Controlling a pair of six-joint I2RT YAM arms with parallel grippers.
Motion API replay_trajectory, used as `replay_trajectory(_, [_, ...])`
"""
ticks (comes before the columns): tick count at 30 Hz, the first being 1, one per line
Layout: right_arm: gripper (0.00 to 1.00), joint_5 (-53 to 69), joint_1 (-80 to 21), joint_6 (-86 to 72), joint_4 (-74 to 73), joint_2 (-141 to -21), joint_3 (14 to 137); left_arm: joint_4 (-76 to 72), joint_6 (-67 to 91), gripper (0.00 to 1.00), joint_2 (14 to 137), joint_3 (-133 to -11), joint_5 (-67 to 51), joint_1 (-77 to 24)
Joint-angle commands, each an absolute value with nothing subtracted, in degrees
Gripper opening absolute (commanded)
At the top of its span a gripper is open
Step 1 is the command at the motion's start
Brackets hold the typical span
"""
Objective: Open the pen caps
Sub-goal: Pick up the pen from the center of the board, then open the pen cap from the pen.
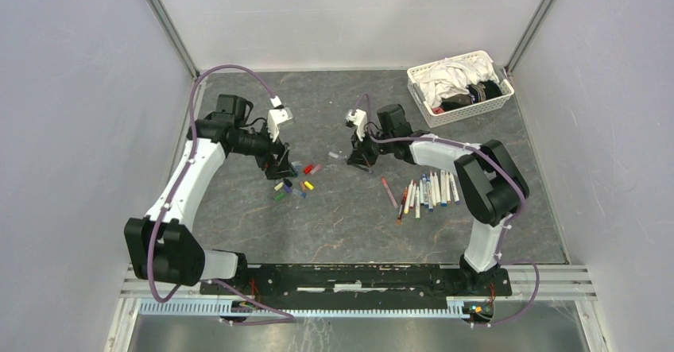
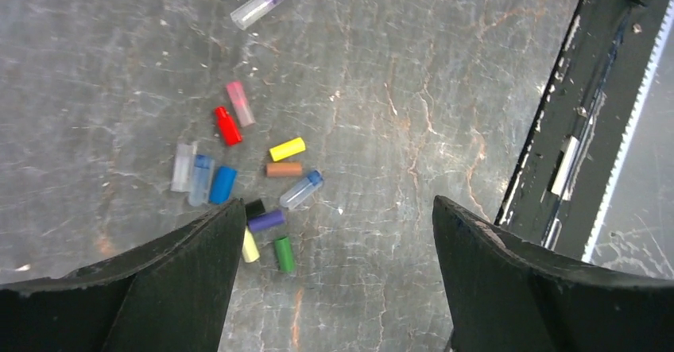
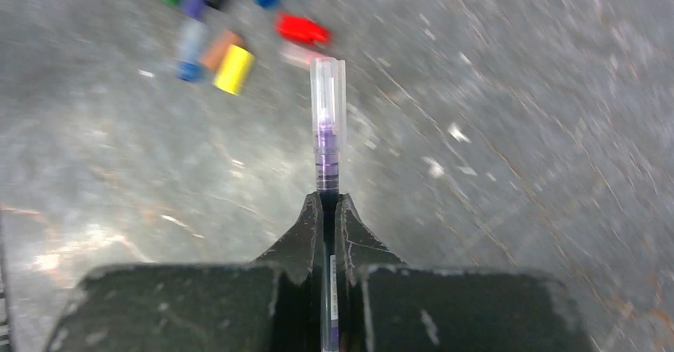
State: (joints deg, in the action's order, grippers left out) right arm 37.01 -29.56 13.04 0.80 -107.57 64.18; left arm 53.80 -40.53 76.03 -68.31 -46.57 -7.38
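Several loose pen caps [image 1: 292, 179] in mixed colours lie in a cluster on the grey table. They also show in the left wrist view [image 2: 238, 169] and, blurred, in the right wrist view [image 3: 230, 58]. My left gripper [image 1: 280, 161] hangs over the cluster's edge, open and empty [image 2: 338, 209]. My right gripper [image 1: 362, 158] is shut [image 3: 327, 199] on a purple pen [image 3: 327, 161]. The pen's clear cap [image 3: 327, 86] is still on and points toward the cluster; it also shows in the left wrist view [image 2: 258, 4]. Several pens [image 1: 429, 191] lie in a row to the right.
One pen [image 1: 389, 193] lies apart, left of the row. A white lattice basket [image 1: 421, 106] of cloths stands at the back right. The black base rail [image 2: 588, 114] runs along the near edge. Grey walls enclose the table.
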Motion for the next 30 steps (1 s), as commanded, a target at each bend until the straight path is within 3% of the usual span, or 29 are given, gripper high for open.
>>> replay_trajectory(1, [0.0,46.0,-33.7,10.5,4.4,-100.3,62.9,55.0,-48.4,0.91,79.0,-67.9,-52.3,-8.4])
replay_trajectory(9, [0.0,51.6,-37.4,4.7,9.9,-96.4,58.3,55.0,-50.5,0.88,85.4,-68.9,-52.6,-14.3])
replay_trajectory(19, [0.0,55.4,-38.7,0.5,14.6,-95.6,57.9,57.7,-52.1,0.7,87.5,-68.7,-53.0,-19.2])
replay_trajectory(24, [0.0,57.0,-39.1,0.1,16.2,-95.9,57.2,59.7,-53.9,0.49,88.8,-69.7,-54.2,-19.9])
replay_trajectory(28, [0.02,57.2,-39.2,-3.1,18.5,-95.8,55.9,61.4,-55.5,0.18,89.4,-70.7,-55.4,-20.0])
replay_trajectory(30, [0.13,57.1,-39.2,-5.7,21.7,-95.5,54.3,62.1,-55.7,0.03,89.6,-71.2,-55.4,-20.1])
